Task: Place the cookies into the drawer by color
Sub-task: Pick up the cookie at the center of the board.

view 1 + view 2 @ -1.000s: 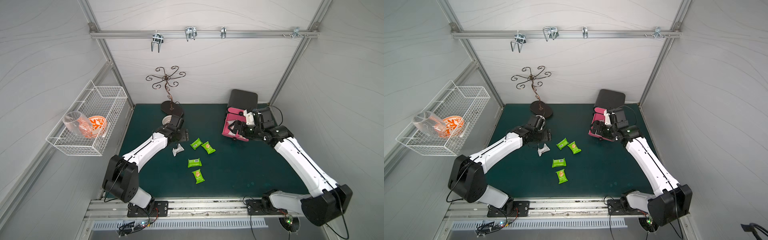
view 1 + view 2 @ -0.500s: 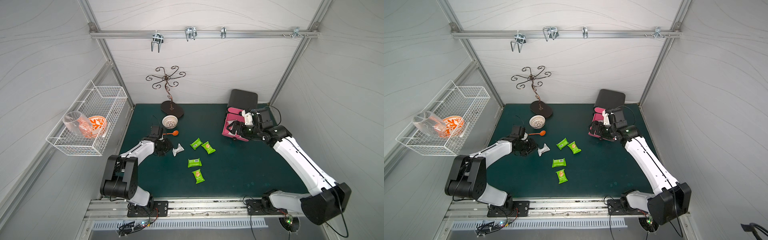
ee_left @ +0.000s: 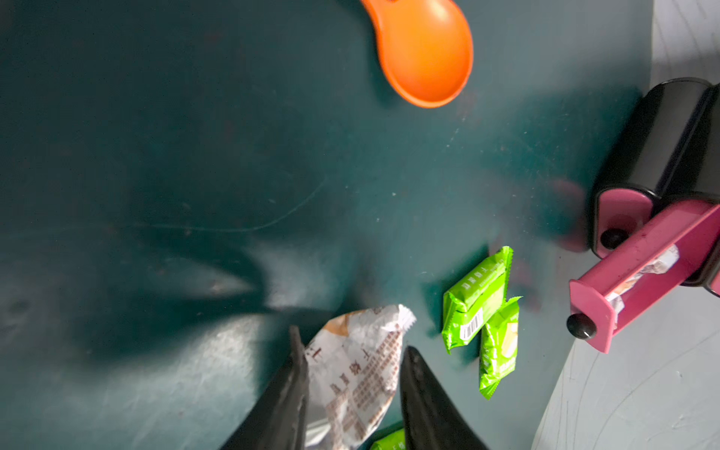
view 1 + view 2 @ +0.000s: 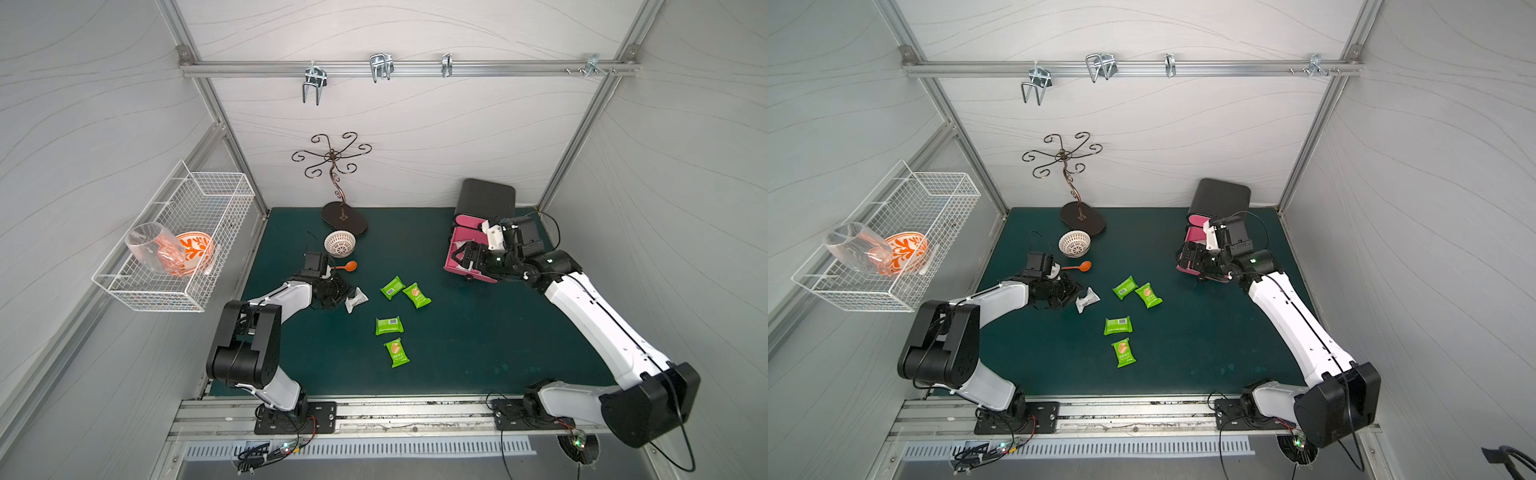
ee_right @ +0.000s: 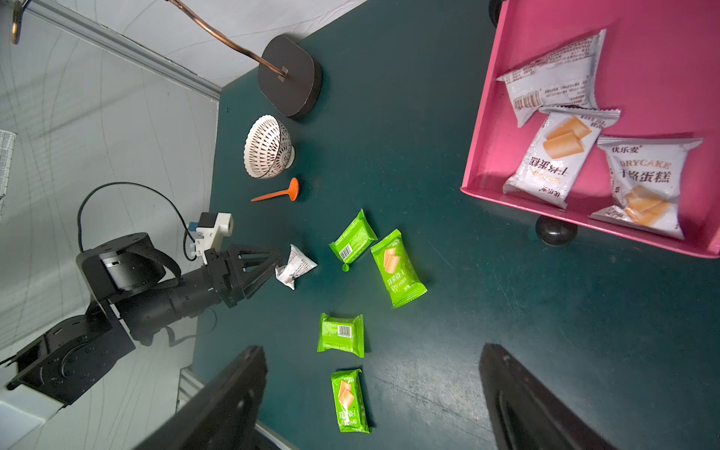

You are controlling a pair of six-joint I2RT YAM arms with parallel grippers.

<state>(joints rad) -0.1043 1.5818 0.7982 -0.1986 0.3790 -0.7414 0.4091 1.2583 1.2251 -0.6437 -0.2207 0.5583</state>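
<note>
The left gripper (image 5: 276, 264), newly moved in, has narrowed its fingers onto the white packet (image 3: 358, 374), which lies well apart from the pink drawer (image 5: 545, 46), beyond the green packets (image 4: 393, 287). The right gripper (image 5: 374, 350) gapes empty above the drawer front. A lift likely follows.

Green mat (image 4: 478, 332) holds 4 green packets (image 4: 389, 325), 1 white packet (image 4: 355, 299), spoon (image 4: 348, 266), bowl (image 4: 340, 243). Stand (image 4: 344, 217) and drawer unit (image 4: 486, 197) sit at back.
</note>
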